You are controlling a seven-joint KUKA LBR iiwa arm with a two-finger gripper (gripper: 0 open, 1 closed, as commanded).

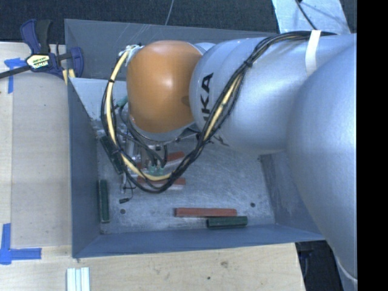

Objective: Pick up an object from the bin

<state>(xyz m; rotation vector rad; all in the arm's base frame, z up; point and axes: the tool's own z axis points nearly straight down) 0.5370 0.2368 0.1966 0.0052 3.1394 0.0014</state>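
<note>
My gripper [143, 155] is low in the left half of the bin, mostly hidden under the arm's orange dome and looped cables. A small reddish-brown block [176, 157] peeks out just right of it. A second reddish-brown piece [176, 185] lies just below, partly behind the cables. A dark slim stick [111, 153] lies at an angle to the gripper's left, near the bin's left wall. I cannot make out anything held.
A long reddish-brown bar [205, 212] lies along the bin's front wall, with a short dark green bar [227, 222] beside it. A dark green stick [103, 200] lies along the left wall. The thick silver arm covers the bin's right and rear.
</note>
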